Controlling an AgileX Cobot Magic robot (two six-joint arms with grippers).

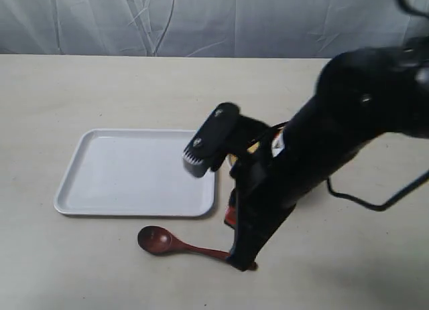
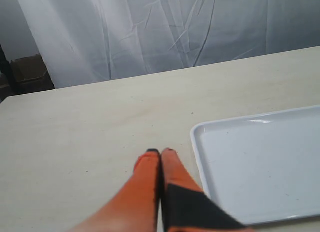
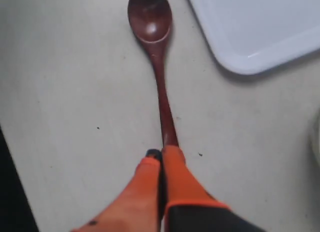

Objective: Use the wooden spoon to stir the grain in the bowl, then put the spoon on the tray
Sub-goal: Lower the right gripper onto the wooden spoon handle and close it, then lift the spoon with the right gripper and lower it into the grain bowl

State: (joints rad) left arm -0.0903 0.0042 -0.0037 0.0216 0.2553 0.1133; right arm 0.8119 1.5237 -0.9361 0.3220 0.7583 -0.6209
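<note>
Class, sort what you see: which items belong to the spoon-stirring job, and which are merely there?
Belongs to the job:
wooden spoon
tray
right gripper, at the spoon's handle end
bowl and grain: not clearly visible behind the right arm

Merely there:
curtain
black cable
left gripper, over bare table beside the tray

Wooden spoon (image 3: pixel 151 21), just ahead of the right gripper (image 3: pixel 161 153): dark reddish wood, looked lacquered, glossy, with a bright highlight in its bowl. Tray (image 3: pixel 260 21), ahead and off to one side: white, smooth, plastic-looking, faint sheen. Table (image 3: pixel 75 91) was pale, matt, finely speckled. Fingers (image 3: pixel 175 177) were orange, matt, black farther back. Far ahead of the left gripper (image 2: pixel 160 152), the backdrop (image 2: pixel 150 31) was white creased cloth. Arm housing (image 1: pixel 348 122) looked like dull black plastic.
</note>
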